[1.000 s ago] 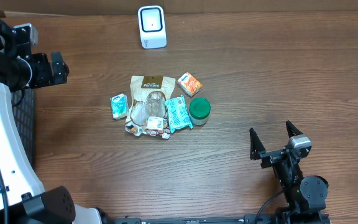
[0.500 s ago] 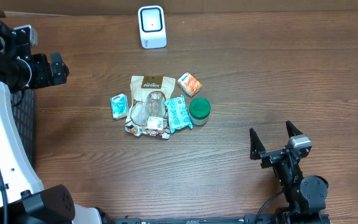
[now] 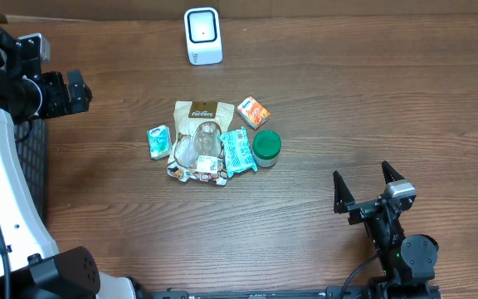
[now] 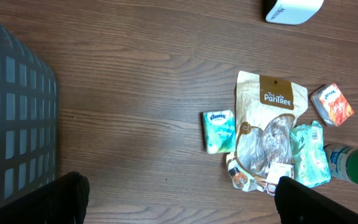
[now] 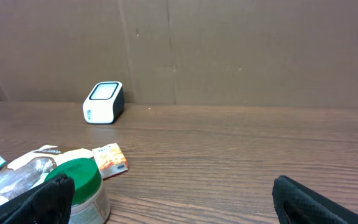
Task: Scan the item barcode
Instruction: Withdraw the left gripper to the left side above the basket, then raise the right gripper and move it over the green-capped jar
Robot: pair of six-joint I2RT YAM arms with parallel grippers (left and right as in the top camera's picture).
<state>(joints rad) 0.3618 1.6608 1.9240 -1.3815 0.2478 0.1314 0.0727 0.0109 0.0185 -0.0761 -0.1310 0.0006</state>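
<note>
The items lie in a pile mid-table: a brown pouch (image 3: pixel 202 123), an orange packet (image 3: pixel 254 111), a green-lidded jar (image 3: pixel 266 147), a teal packet (image 3: pixel 238 151) and a small tissue pack (image 3: pixel 158 141). The white barcode scanner (image 3: pixel 203 35) stands at the far edge. My left gripper (image 4: pixel 179 202) hangs open high above the table, left of the pile, with the pouch (image 4: pixel 269 124) and the tissue pack (image 4: pixel 219 130) to its right. My right gripper (image 3: pixel 363 187) rests open near the front right, holding nothing. It faces the jar (image 5: pixel 79 186) and the scanner (image 5: pixel 103 102).
A grey mesh basket (image 4: pixel 11 124) stands at the table's left edge, also seen below the left arm in the overhead view (image 3: pixel 36 166). A cardboard wall (image 5: pixel 229 50) backs the table behind the scanner.
</note>
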